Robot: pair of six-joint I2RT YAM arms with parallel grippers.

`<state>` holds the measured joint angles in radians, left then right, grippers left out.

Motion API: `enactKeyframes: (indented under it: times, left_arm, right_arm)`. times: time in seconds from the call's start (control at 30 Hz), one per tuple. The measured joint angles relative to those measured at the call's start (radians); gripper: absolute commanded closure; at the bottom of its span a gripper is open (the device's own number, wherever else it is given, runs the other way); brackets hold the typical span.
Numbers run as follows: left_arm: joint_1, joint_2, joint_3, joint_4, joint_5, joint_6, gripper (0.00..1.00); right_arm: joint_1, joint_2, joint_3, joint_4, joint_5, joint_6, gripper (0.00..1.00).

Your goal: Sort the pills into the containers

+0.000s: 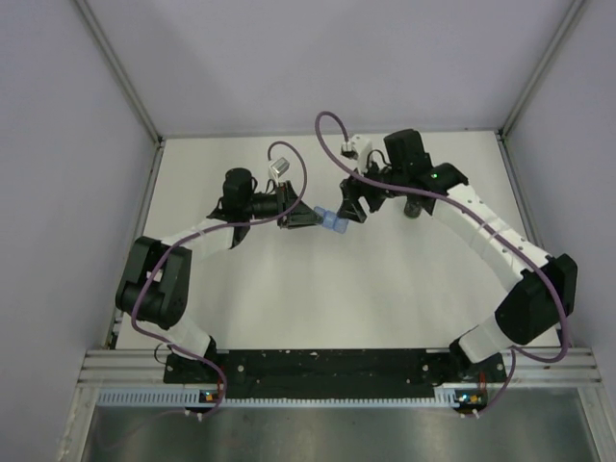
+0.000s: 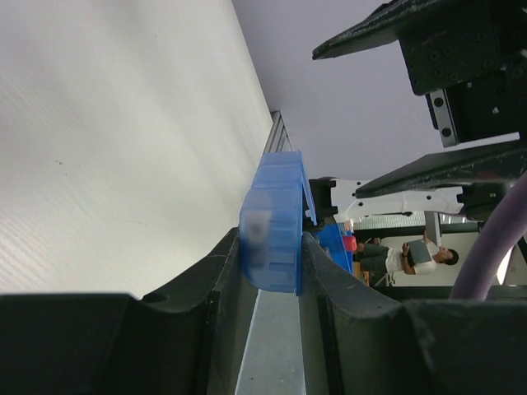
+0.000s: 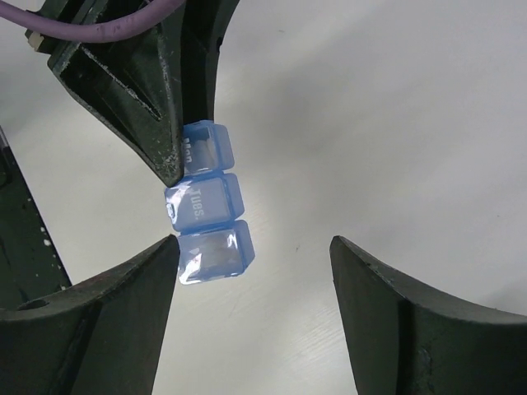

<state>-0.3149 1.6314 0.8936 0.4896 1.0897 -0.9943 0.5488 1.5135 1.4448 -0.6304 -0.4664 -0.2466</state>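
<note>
The translucent blue pill box [image 1: 334, 222] is a row of three square compartments, held above the table near the middle. My left gripper [image 1: 314, 218] is shut on one end of it; in the left wrist view the box [image 2: 272, 218] sits clamped between the two fingers of that gripper [image 2: 268, 251]. In the right wrist view the box [image 3: 210, 202] hangs from the left gripper's fingers [image 3: 152, 99], lids shut, the middle one marked "Tues". My right gripper [image 3: 251, 276] is open, its left finger [image 3: 123, 304] right beside the box's free end. It also shows in the top view [image 1: 349, 210]. No loose pills show.
A small grey cable connector sits by the left gripper. Grey walls close in the table at the back and both sides. A black rail [image 1: 327, 364] runs along the near edge.
</note>
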Motion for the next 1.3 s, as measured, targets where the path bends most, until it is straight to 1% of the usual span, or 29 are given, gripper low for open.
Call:
enactKeyframes:
  times: [0.17,0.47,0.63,0.73,0.9,1.1,1.3]
  left_arm:
    - [0.0,0.0,0.0,0.007,0.01,0.0,1.0]
    - [0.0,-0.002,-0.004,0.032,0.024,-0.008,1.0]
    - [0.0,-0.016,-0.013,0.043,0.031,-0.022,1.0]
    - [0.0,-0.024,-0.017,0.048,0.033,-0.026,1.0]
    - [0.0,-0.032,-0.019,0.057,0.037,-0.029,1.0]
    - [0.0,-0.035,-0.02,0.058,0.039,-0.029,1.0]
    - [0.001,-0.036,-0.021,0.058,0.039,-0.029,1.0]
  right_arm:
    - [-0.063,0.001,0.002,-0.005,-0.119,0.036,0.27]
    - [-0.089,0.053,-0.015,0.001,-0.312,0.05,0.28]
    - [-0.096,0.106,-0.037,0.0,-0.383,0.049,0.29]
    - [-0.097,0.119,-0.045,-0.01,-0.415,0.047,0.33]
    - [-0.101,0.135,-0.045,-0.014,-0.471,0.04,0.43]
    - [-0.101,0.155,-0.045,-0.018,-0.517,0.038,0.48]
    - [-0.101,0.163,-0.045,-0.024,-0.543,0.039,0.63]
